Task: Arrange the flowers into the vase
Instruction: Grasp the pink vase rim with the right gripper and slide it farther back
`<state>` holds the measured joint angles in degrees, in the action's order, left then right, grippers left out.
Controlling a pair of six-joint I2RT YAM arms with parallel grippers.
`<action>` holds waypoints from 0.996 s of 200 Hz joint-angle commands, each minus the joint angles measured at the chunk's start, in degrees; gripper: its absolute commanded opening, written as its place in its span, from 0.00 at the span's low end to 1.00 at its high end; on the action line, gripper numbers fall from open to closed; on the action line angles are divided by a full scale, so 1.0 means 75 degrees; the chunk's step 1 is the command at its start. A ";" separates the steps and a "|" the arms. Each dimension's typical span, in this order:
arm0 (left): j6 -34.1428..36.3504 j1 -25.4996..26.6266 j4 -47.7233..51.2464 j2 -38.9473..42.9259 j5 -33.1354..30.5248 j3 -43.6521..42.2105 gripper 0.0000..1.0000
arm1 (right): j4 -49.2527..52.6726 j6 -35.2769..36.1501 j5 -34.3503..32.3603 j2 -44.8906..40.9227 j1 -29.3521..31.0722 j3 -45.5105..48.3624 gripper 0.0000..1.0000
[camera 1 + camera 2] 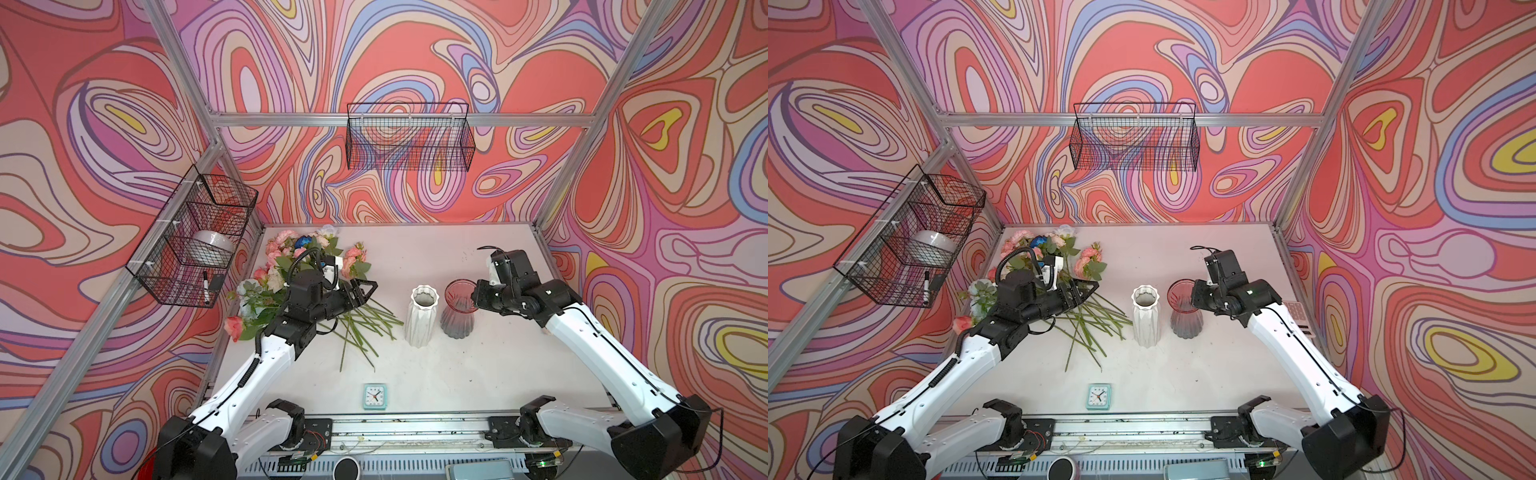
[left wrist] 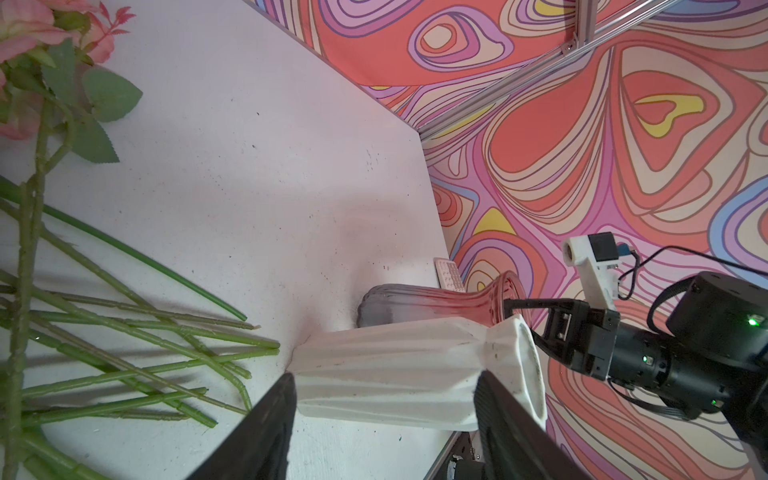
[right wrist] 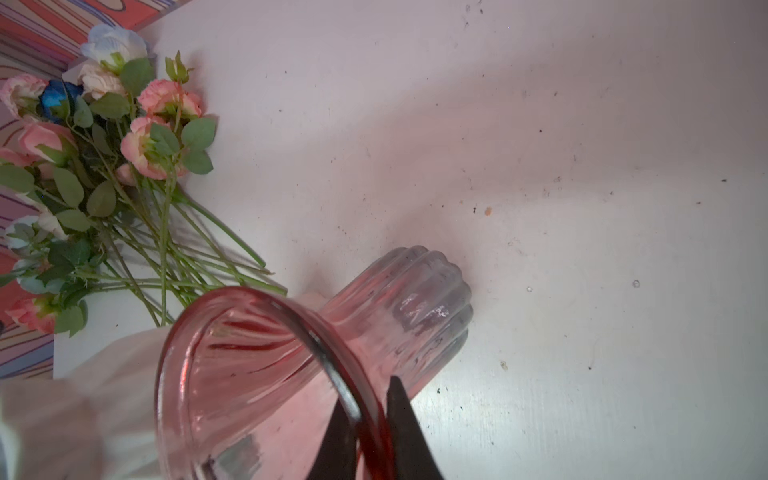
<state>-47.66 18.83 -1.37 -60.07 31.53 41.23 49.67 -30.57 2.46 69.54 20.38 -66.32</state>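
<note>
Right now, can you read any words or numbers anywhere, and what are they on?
No text here is readable.
Small square teal clock: numerals on its white dial, too small to read.
Pale pink keypad at the table's edge: marks on its keys, too blurred to read.

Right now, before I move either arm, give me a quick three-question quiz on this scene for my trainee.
1. Fill in: the left gripper, pointing toward the white vase, has its fingers ___ and holds nothing.
2. What do the right gripper fingers pinch? A) the white vase rim B) the pink glass vase rim C) a stem
3. True or false: the flowers already stand in a vase.
Key: 1 open; 2 B; 3 false, they lie on the table.
</note>
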 commanded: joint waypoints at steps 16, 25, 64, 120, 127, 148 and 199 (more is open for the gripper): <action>0.0280 0.0053 0.0545 0.0286 0.0068 0.0335 0.70 | -0.0799 0.0341 0.0232 0.0830 -0.1121 -0.0612 0.00; 0.0302 0.0046 0.0629 0.0355 0.0048 0.0341 0.70 | -0.0830 0.0420 0.0206 0.0992 -0.1337 -0.0757 0.00; 0.0342 0.0044 0.0812 0.0532 0.0031 0.0360 0.70 | -0.0980 0.0364 0.0546 0.1593 -0.2260 -0.1104 0.00; 0.0366 0.0048 0.1109 0.0596 -0.0086 0.0409 0.72 | -0.0891 0.0187 0.0360 0.1812 -0.2402 -0.1310 0.44; 0.0366 0.0054 0.1131 0.0621 -0.0139 0.0409 0.73 | -0.0883 0.0175 0.0321 0.1748 -0.2406 -0.1349 0.49; 0.0398 0.0056 0.1301 0.0688 -0.0298 0.0463 0.75 | -0.0837 0.0197 0.0174 0.1514 -0.2404 -0.1509 0.57; 0.0733 0.0055 0.2149 0.0687 -0.0953 0.0794 0.78 | -0.0837 0.0404 0.0536 0.0584 -0.2403 -0.1970 0.61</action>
<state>-44.38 18.83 10.09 -55.68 28.10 44.84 43.92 -28.95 4.67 78.81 2.55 -78.24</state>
